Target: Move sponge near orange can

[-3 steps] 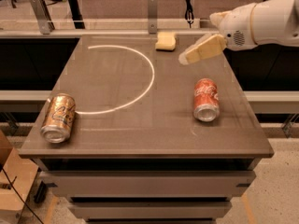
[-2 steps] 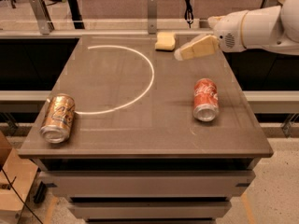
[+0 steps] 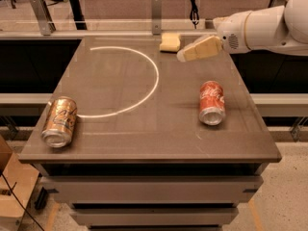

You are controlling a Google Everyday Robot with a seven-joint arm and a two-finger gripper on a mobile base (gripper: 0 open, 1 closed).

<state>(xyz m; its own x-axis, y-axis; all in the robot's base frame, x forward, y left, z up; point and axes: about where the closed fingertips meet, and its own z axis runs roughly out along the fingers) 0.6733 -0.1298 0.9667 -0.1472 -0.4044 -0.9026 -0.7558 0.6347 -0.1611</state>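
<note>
Nearest, at the front-left corner of the worktop [image 3: 144, 143], the orange can [image 3: 59, 121] lies on its side with its end toward the camera; it marks the goal, and lying so it could roll if nudged. Farther in on the right the red can [image 3: 212, 101] also lies on its side, well apart from the task's things and best left alone. A white arc [image 3: 153, 76] curves across the middle. Beyond it the tool [image 3: 185, 54] hangs above the far right part of the worktop, carried by the arm [image 3: 262, 28] reaching in from the right, tilted down toward the sponge [image 3: 171, 42], plainly lined up for a grasp; it is wide open. The sponge rests flat at the far edge, just beside the tool's tip, ungrasped; the whole diagonal to the orange can remains to be crossed.
</note>
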